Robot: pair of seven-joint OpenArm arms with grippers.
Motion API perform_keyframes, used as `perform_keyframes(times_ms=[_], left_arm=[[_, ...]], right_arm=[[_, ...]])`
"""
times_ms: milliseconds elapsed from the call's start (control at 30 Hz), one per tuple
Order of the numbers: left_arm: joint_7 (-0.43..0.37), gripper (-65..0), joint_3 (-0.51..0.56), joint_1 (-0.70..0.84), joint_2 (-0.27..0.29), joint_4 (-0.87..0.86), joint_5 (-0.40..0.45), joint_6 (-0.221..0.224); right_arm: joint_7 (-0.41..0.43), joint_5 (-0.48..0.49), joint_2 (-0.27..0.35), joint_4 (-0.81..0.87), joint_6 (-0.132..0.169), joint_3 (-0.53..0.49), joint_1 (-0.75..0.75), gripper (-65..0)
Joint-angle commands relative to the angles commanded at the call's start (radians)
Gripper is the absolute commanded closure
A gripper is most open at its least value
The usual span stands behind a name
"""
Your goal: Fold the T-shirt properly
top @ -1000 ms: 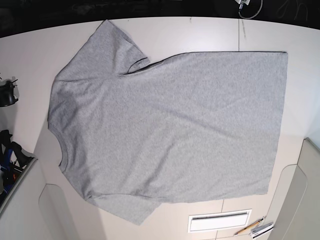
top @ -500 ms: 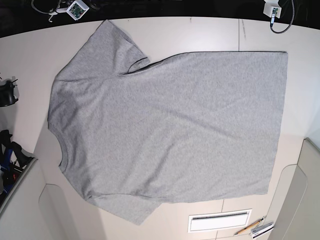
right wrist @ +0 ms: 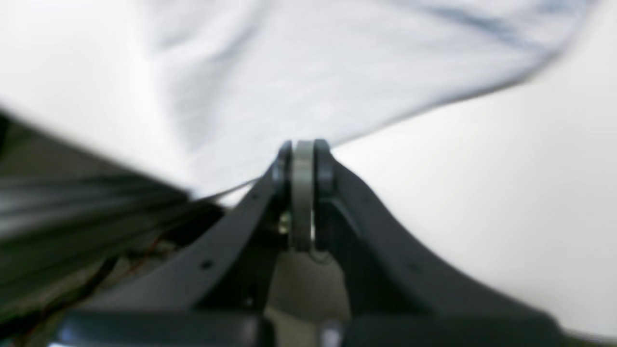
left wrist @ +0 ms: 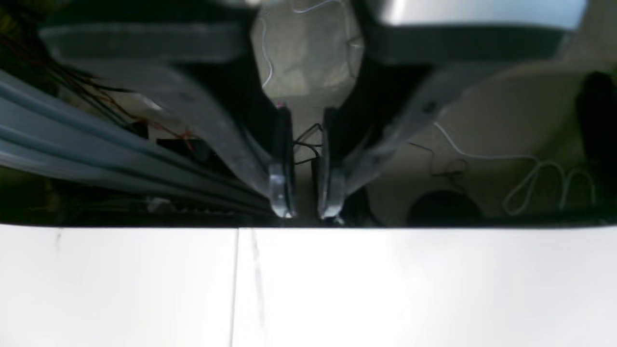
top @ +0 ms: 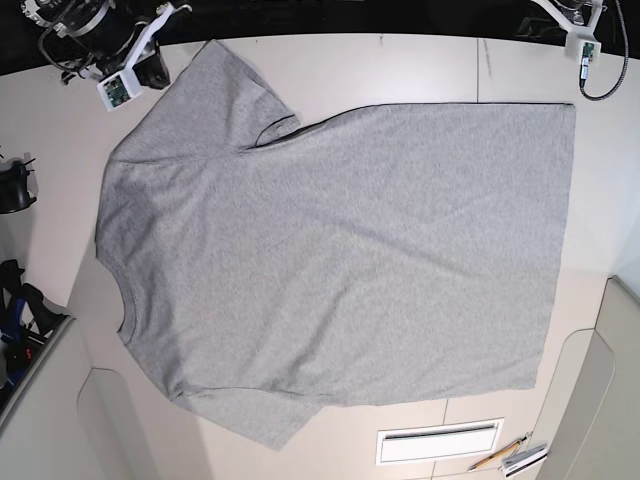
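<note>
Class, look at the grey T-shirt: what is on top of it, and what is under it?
Nothing rests on the T-shirt. It lies on the pale table, which shows around its edges; whatever is beneath the cloth is covered and can't be seen.

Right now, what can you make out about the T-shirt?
The T-shirt is plain heather grey on its upward side, apparently soft knit. It lies unfolded on the table, lightly wrinkled, neck opening at the base view's left, hem at the right, a sleeve at top and bottom. Neither gripper holds it.

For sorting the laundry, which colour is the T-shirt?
The T-shirt is heather grey, seen best in the base view.
</note>
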Motion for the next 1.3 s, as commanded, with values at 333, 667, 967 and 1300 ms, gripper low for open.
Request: perform_keyframes(times_ms=[333, 667, 967, 1300], left_arm=[[0.003, -27.6, 0.0, -0.106, -0.008, 0.0, 0.012, -0.005], [-0.001, -42.1, -0.001, -0.122, -0.038, 0.0, 0.072, 0.0], [0.011, -47.4, -0.001, -0.25, -0.08, -0.084, 0.169, 0.087], [0.147, -47.4, -0.072, -0.322, -0.211, -0.177, 0.168, 0.09]], right_arm=[[-0.073, 0.021, -0.149, -0.06, -0.057, 0.151, 0.016, -37.8], [-0.126, 0.192, -0.238, -0.338, 0.125, 0.15, 0.171, -37.8], [-0.138, 0.246, -0.303, -0.338, 0.193, 0.128, 0.171, -37.8], [-0.138, 0.23, -0.306, -0.338, 0.193, 0.106, 0.171, -37.8]])
